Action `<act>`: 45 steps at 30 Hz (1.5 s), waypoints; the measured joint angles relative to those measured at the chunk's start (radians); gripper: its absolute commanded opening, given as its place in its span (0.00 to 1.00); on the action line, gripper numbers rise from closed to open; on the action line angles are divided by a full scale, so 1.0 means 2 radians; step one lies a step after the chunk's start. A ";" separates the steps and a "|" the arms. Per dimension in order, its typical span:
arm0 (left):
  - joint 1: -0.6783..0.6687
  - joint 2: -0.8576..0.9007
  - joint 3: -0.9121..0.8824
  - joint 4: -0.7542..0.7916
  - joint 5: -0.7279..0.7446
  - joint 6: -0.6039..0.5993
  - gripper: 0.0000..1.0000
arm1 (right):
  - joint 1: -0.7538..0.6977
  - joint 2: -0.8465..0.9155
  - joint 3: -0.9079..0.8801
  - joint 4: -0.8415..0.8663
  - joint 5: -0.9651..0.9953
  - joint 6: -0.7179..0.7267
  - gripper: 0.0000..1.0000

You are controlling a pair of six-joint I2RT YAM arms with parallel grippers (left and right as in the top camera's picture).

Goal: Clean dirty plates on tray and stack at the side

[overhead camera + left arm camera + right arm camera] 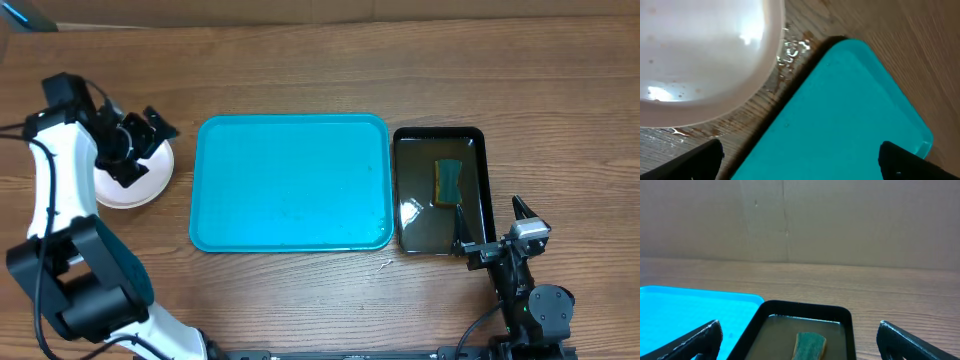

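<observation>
My left gripper (pixel 143 148) hangs open and empty over the plates (pixel 133 190), stacked toward the desk's left edge, just beside the tray (pixel 290 185). Tray bare. My right gripper (pixel 495 230) is open too. Judged: task essentially complete; plate count unreadable.

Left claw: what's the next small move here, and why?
Probably lift the left claw up and away from the round white plate. Its jaws stand open and hold nothing, the large turquoise rectangular plastic tray carries no plate, and the plate rests on the wooden table beside the tray's left edge, so nothing seems left to grip.
</observation>
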 measured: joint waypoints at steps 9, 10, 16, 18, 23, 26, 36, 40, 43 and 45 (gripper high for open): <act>-0.113 -0.159 -0.005 0.000 -0.047 0.000 1.00 | 0.000 0.000 0.000 0.000 0.000 0.000 1.00; -0.122 -0.180 -0.005 0.000 -0.047 0.000 1.00 | 0.000 0.000 0.000 0.000 0.000 0.000 1.00; -0.135 -0.257 -0.005 0.000 -0.053 0.000 1.00 | 0.000 0.000 0.000 0.000 0.000 0.000 1.00; -0.136 -0.278 -0.005 0.000 -0.055 0.000 1.00 | 0.000 0.000 0.000 0.000 0.000 0.000 1.00; -0.136 -0.338 -0.005 0.000 -0.057 0.000 1.00 | 0.000 0.000 0.000 0.000 0.000 0.000 1.00; -0.136 -0.379 -0.005 0.000 -0.057 0.000 1.00 | 0.000 0.000 0.000 0.000 0.000 0.000 1.00; -0.140 -0.523 -0.017 0.001 -0.057 0.000 1.00 | 0.000 0.000 0.000 0.000 0.000 0.000 1.00; -0.160 -0.575 -0.066 0.003 -0.064 0.000 1.00 | 0.000 0.000 0.000 0.000 0.000 0.000 1.00; -0.177 -0.608 -0.125 0.003 -0.088 0.000 1.00 | 0.000 0.000 0.000 0.000 0.000 0.000 1.00; -0.188 -0.630 -0.172 0.013 -0.107 0.000 1.00 | 0.000 0.000 0.000 0.000 0.000 0.000 1.00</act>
